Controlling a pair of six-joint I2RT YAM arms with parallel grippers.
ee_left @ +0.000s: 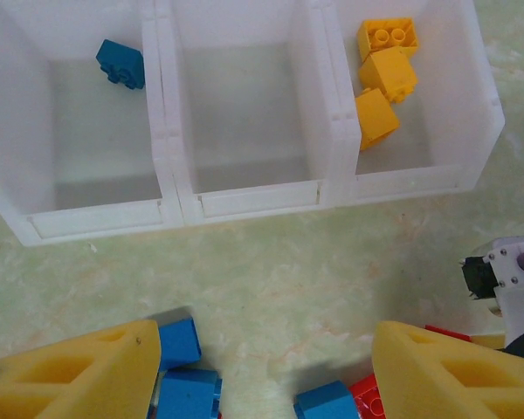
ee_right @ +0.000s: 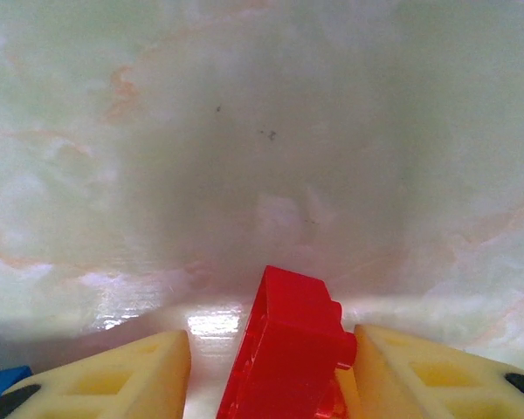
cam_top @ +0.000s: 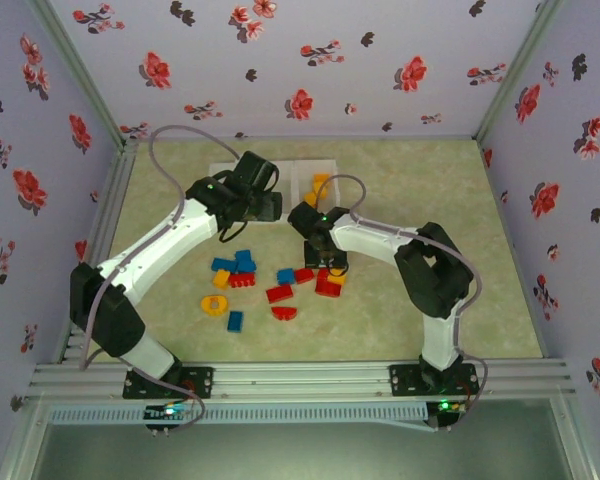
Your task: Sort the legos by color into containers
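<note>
Now hanging the left claw [ee_left: 266, 349] above the table [ee_left: 271, 271], just in front of the bins [ee_left: 168, 131], with its yellow fingers [ee_left: 79, 371] spread wide and gripping nothing. Showing one blue brick [ee_left: 120, 64] lying in the left bin [ee_left: 96, 216], up against its far wall. Showing three yellow bricks [ee_left: 386, 77] lying in the right bin [ee_left: 424, 179], bunched along its left wall and touching one another. Leaving loose bricks on the table in front of the bins, apart from them: a blue cluster [cam_top: 235, 266] in front of the left bin, a yellow ring [cam_top: 215, 304] and a lone blue brick [cam_top: 235, 321] farther from the bins than that cluster, then a loose red brick [cam_top: 279, 293] and a red half-round [cam_top: 284, 313] in front of the middle bin [ee_left: 258, 196]. Reaching down with the right claw [ee_right: 271, 345] in front of the right bin, at the right end of that scatter. Holding the right fingers [ee_right: 127, 375] partly open around a red brick [ee_right: 288, 349] standing on edge between them. Seemingly touching that brick with one finger, showing a bare strip of table between it and the other, so not clamping it.
</note>
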